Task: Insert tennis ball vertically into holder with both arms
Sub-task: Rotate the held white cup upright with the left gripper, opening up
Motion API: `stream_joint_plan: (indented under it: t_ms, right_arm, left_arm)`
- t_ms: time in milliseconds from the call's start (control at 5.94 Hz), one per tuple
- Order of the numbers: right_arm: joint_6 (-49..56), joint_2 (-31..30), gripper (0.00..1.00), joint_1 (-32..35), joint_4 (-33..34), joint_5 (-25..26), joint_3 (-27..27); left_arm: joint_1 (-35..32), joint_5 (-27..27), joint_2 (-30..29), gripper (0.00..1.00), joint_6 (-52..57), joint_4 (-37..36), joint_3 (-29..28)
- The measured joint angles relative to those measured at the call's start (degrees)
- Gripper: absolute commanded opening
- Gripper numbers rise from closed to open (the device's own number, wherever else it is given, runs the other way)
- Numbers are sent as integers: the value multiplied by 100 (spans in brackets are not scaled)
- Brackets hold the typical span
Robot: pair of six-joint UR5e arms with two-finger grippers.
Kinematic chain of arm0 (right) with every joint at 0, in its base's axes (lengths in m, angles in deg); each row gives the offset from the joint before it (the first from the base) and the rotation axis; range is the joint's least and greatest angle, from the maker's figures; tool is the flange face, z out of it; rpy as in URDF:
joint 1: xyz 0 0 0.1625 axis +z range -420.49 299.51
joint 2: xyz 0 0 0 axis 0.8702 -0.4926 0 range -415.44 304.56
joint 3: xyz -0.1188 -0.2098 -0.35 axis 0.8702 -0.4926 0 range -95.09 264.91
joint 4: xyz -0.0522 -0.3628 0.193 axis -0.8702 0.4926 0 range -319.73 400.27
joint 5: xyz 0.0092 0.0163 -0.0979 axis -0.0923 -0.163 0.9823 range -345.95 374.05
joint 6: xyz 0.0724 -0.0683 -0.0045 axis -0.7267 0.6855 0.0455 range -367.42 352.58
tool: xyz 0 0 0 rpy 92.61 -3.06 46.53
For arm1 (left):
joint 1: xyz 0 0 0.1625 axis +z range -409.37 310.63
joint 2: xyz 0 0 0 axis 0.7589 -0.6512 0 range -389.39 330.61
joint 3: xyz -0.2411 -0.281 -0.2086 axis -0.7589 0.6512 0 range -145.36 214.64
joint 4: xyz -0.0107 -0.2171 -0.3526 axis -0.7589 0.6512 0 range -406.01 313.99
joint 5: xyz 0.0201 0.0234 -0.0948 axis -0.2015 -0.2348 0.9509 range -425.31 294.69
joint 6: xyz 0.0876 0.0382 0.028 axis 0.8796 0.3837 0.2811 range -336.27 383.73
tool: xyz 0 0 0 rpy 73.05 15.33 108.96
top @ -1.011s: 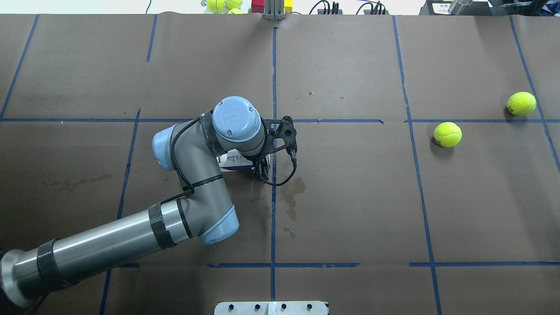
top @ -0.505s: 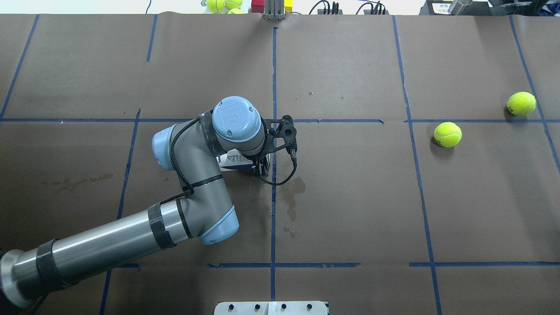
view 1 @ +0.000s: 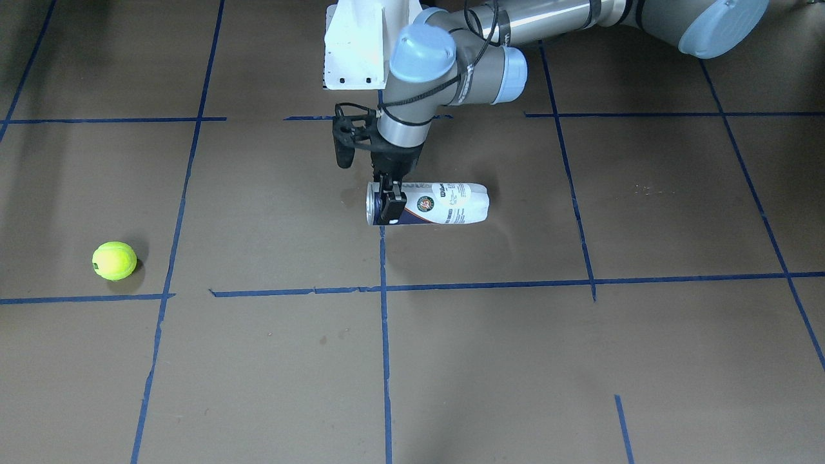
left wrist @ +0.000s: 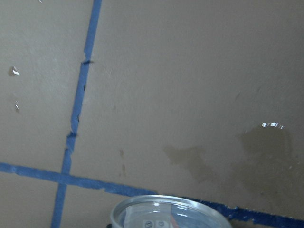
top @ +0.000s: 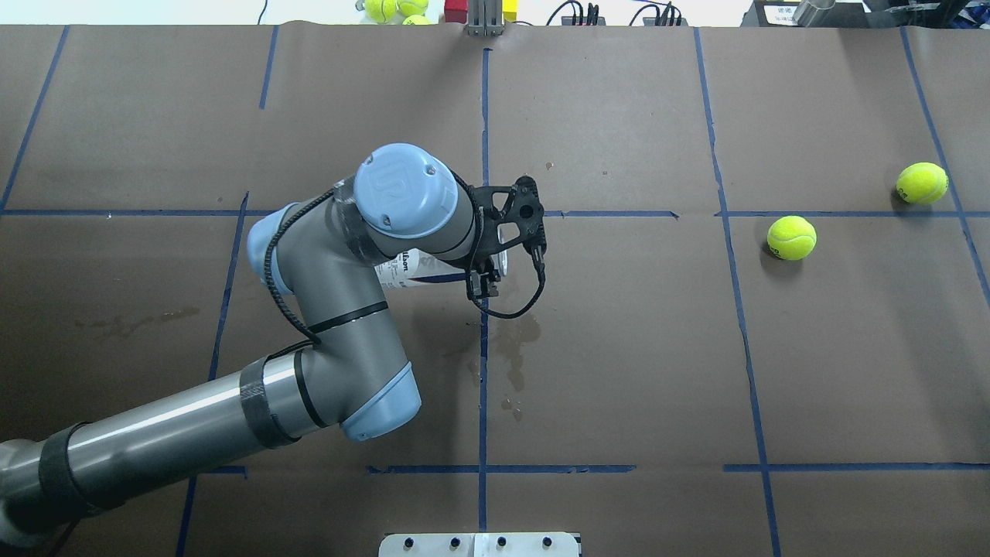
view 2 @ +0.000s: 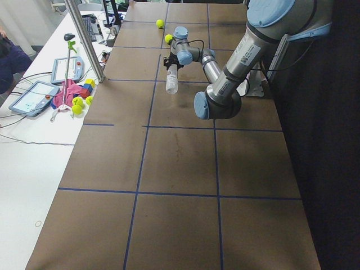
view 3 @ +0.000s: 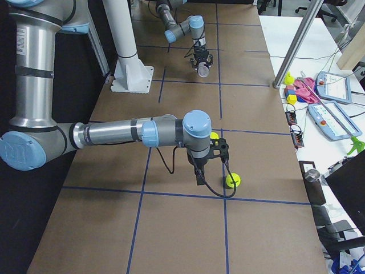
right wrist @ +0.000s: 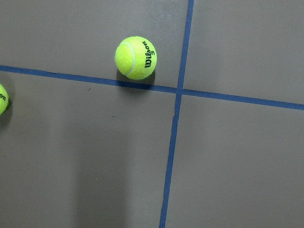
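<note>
**A:** Holder (view 1: 445, 203) – where's it at?

**B:** Near the middle of the surface (top: 619, 371), just on the robot's-left side of the centre blue tape line (top: 483, 402). It's on its side, not upright. The left gripper (view 1: 385, 206) comes down from above and is clamped on it right by the open mouth. Judging by the shadow it hangs a bit clear of the paper, but can't swear to it.

**A:** And the other arm?

**B:** The right gripper (view 3: 198, 178) hovers over the surface toward the right edge, close to 1 tennis ball (top: 791, 237). A 2nd ball (top: 922, 182) is farther from that edge. Both balls sit on the paper. Only 1 side cam shows that gripper, so can't tell if its fingers are apart or together.

**A:** Progress?

**B:** Early, imo. Holder grabbed = done. Left to do: stand it vertical w/ mouth up, pick 1 ball, drop it in. No ball visible thru the mouth in the wrist cam.
</note>
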Motion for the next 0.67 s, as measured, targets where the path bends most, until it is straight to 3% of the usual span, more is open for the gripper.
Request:
stream_joint_plan:
  t_ms: [168, 674]
  right_arm:
    - [0, 0, 100, 0, 0, -6, -3]
    - [0, -2, 100, 0, 0, -8, -4]
  left_arm:
    - [-41, 7, 40, 51, -511, 359, 313]
    - [-109, 17, 439, 47, -2305, 3073, 468]
